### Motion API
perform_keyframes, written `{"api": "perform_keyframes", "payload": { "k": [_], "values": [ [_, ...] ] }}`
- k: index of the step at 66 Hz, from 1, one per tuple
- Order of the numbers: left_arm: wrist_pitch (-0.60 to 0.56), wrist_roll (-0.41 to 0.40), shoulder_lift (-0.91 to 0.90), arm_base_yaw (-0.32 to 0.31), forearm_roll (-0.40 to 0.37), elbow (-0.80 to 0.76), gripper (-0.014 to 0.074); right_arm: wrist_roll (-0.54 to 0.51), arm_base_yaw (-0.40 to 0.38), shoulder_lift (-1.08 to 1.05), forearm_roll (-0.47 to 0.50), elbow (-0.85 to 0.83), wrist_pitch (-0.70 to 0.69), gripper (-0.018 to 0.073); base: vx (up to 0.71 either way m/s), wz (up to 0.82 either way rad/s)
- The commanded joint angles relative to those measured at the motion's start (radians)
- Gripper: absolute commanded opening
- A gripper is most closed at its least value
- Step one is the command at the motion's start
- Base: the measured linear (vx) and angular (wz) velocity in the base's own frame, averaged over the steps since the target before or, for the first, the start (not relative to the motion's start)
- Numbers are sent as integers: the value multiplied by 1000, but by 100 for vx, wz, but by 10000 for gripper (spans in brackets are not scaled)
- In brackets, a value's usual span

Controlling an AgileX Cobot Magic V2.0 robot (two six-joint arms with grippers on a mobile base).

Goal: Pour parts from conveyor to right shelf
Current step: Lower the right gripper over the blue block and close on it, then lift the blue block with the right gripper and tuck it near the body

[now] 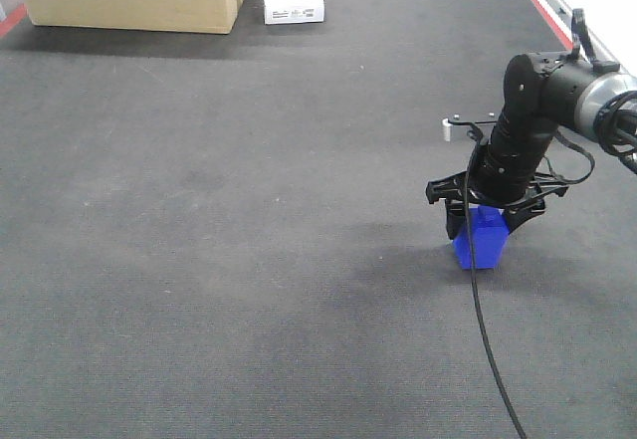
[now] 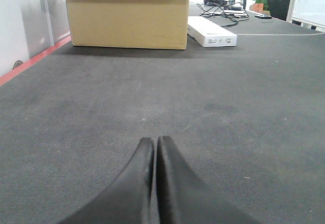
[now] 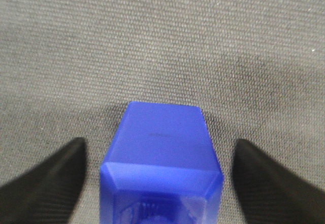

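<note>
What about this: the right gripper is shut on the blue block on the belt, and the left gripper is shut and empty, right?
No: the right wrist view shows the right gripper open, fingers clear of the blue block on both sides. The block is on the belt; the left gripper is shut, empty.

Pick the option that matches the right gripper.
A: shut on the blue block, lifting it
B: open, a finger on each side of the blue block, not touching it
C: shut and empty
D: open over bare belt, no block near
B: in the right wrist view the right gripper is open, its fingers flank the blue block, and strips of conveyor show between each finger and the block.
</note>
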Motion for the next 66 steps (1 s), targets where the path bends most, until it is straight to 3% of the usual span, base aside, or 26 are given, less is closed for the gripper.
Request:
{"api": "perform_keyframes", "payload": {
  "k": [1, 8, 17, 29, 51, 66],
  "values": [
    [-79, -8, 16, 2, -8, -20, -6, -9, -4, -56, 7, -30, 16, 412, 0, 0],
    [-79, -8, 16, 2, -8, -20, -6, -9, -4, -56, 7, -30, 40, 255, 0, 0],
    [-79, -8, 16, 2, -8, -20, -6, -17, -4, -56, 8, -30, 70, -16, 0, 0],
    [-79, -8, 16, 2, -8, -20, -6, -28, -4, -78, 27, -30, 53, -9, 0, 0],
    [-79, -8, 16, 2, -8, -20, -6, -66, -2, -369, 111, -13, -234, -8, 0, 0],
    [-79, -8, 16, 2, -8, -20, -6, -149, -3, -664, 111, 243, -454, -6, 0, 0]
  ]
}}
